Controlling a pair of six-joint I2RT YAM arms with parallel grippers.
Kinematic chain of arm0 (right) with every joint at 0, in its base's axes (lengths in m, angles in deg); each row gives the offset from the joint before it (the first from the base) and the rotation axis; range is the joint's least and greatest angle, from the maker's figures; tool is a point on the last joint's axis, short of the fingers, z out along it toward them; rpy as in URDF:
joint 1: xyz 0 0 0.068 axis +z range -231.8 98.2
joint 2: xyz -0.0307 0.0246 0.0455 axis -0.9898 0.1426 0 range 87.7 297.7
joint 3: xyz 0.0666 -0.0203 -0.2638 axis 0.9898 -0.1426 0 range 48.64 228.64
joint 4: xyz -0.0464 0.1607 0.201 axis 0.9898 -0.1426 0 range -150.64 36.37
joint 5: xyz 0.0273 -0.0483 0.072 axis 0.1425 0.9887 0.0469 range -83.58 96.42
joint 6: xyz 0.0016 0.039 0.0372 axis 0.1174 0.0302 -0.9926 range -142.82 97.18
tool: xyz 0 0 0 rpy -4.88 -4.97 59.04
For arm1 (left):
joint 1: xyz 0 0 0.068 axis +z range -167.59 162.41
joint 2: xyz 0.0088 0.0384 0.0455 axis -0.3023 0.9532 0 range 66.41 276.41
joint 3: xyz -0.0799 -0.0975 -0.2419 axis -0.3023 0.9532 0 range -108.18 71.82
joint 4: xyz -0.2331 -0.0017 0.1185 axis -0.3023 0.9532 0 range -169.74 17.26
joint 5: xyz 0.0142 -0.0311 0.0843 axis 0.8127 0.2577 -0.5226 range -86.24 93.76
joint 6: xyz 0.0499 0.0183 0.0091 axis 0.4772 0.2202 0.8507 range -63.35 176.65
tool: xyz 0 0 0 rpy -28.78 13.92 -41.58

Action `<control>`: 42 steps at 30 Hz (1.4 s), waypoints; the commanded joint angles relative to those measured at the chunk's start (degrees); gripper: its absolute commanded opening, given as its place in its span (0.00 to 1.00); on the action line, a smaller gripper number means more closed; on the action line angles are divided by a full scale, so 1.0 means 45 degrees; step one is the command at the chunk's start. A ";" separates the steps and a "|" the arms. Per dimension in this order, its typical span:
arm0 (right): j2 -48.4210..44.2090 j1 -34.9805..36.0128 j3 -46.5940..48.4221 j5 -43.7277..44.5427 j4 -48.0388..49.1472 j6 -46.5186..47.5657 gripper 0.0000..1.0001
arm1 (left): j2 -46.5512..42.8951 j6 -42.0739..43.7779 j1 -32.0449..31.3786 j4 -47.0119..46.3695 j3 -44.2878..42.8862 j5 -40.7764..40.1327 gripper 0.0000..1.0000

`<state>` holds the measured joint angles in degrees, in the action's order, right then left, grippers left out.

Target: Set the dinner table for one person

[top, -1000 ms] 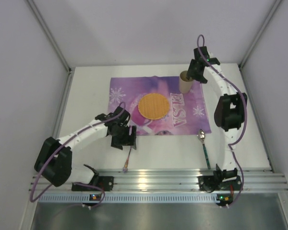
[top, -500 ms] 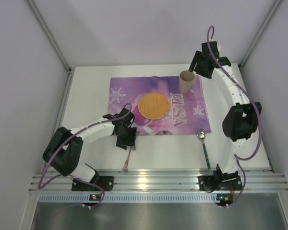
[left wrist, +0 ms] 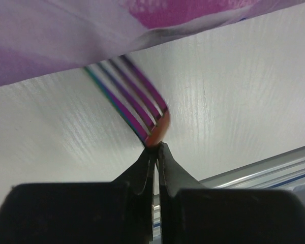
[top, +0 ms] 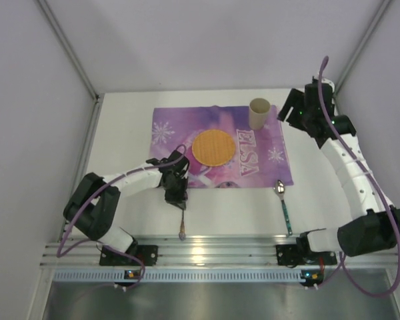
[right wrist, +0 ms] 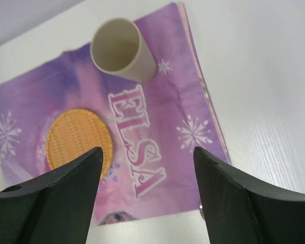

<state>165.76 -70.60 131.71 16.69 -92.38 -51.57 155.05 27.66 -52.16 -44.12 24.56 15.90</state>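
The left gripper (left wrist: 155,147) is pinched almost fully shut on the neck of a fork (left wrist: 142,109), its two dark fingers (left wrist: 142,170) meeting just below the prongs. The fork lies low over the white table (top: 120,127), prongs pointing at the near edge of the purple placemat (top: 260,160); from above, its handle trails back towards the rail at the near side, while the gripper itself sits at the placemat's near-left corner. In the left wrist view the prong tips run under the lifted edge of the cloth and are hidden there, and whether the fork touches the tabletop cannot be told. The right gripper (right wrist: 146,152) is spread wide and holds nothing — it hangs over the table's far right part, beside the placemat and apart from the tan cup (right wrist: 123,48) that stands upright on the placemat's far right corner. Only the inner faces of its fingers (right wrist: 56,195) show, cut off by the bottom of the right wrist view. A round orange plate (top: 213,147) lies near the middle of the placemat, left of the white lettering. A spoon (top: 283,203) lies on the bare table just off the placemat's near right corner — bowl towards the cloth, handle towards the rail. In the right wrist view it is all but hidden behind a finger.
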 commanded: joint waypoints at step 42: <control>-0.2289 -0.0302 -0.3537 -0.0503 -0.1801 0.0218 0.71 | 0.6022 0.5561 0.5357 -0.0319 -0.9807 0.0937 0.00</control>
<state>157.67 -71.49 116.38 14.94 -100.42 -50.94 181.34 49.29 -29.17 -42.66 -16.32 20.78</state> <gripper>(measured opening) 0.711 0.045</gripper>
